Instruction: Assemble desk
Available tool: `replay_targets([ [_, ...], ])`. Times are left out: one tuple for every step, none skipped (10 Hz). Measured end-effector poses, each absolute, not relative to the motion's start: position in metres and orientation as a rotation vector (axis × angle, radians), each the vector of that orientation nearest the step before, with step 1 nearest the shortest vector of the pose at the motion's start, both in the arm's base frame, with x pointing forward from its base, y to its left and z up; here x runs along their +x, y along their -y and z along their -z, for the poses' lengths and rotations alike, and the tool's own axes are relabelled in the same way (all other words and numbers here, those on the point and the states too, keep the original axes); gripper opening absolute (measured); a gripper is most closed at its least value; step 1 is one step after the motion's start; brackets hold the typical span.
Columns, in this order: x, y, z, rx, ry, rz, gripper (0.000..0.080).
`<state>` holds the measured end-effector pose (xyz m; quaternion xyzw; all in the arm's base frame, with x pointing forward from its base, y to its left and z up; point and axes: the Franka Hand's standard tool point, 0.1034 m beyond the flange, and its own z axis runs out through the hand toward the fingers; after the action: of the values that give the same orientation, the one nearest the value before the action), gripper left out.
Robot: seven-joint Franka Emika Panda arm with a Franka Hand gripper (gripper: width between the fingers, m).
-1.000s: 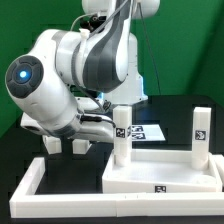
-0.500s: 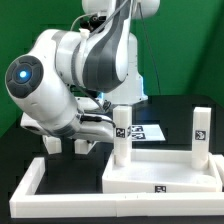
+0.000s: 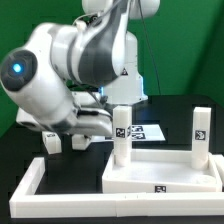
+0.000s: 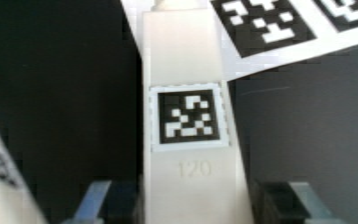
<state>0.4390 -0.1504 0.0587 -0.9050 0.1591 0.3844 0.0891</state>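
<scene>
Your gripper point(image 4: 197, 192) is closed on a long, smooth, white blocky leg point(image 4: 190, 60) with a square black-and-white tag point(image 4: 192, 114); the fingers hold it.

Bright even light; wrist view soft, blurred.

We see the white robot arm point(image 3: 80, 65) bent low beside one short white blocky tagged leg point(image 3: 121, 145) standing upright on the white rimmed rectangular plastic tabletop panel point(image 3: 130, 183) (a second upright leg point(image 3: 201, 135) stands toward the exterior view's right), with one loose white leg point(image 3: 50, 141) on the black table point(image 3: 70, 175) and another leg held in the gripper.
</scene>
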Motion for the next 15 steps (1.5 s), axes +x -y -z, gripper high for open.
replay_targets([
  [0.448,0.151,-0.081,-2.71,-0.469,-1.078,0.0288],
  [0.452,0.149,-0.099,-2.72,-0.458,-1.043,0.0288],
  [0.46,0.144,-0.118,-2.751,-0.434,-0.977,0.0288],
  [0.468,0.138,-0.136,-2.809,-0.402,-0.856,0.0288],
  [0.474,0.138,-0.137,-2.864,-0.403,-0.72,0.0288],
  [0.475,0.138,-0.137,-2.898,-0.408,-0.615,0.0288],
  [0.481,0.139,-0.137,-2.938,-0.406,-0.512,0.0288],
  [0.498,0.138,-0.141,-2.983,-0.389,-0.403,0.0288],
  [0.515,0.127,-0.16,-3.004,-0.365,-0.327,0.0288],
  [0.538,0.118,-0.182,-3.034,-0.329,-0.186,0.0288],
  [0.558,0.113,-0.198,-3.057,-0.299,-0.088,0.0288],
  [0.578,0.113,-0.209,-3.078,-0.285,0.023,0.0288],
  [0.592,0.106,-0.216,-3.088,-0.295,0.113,0.0288],
  [0.604,0.094,-0.222,-3.087,-0.332,0.209,0.0288],
  [0.611,0.078,-0.227,-3.075,-0.371,0.343,0.0288],
])
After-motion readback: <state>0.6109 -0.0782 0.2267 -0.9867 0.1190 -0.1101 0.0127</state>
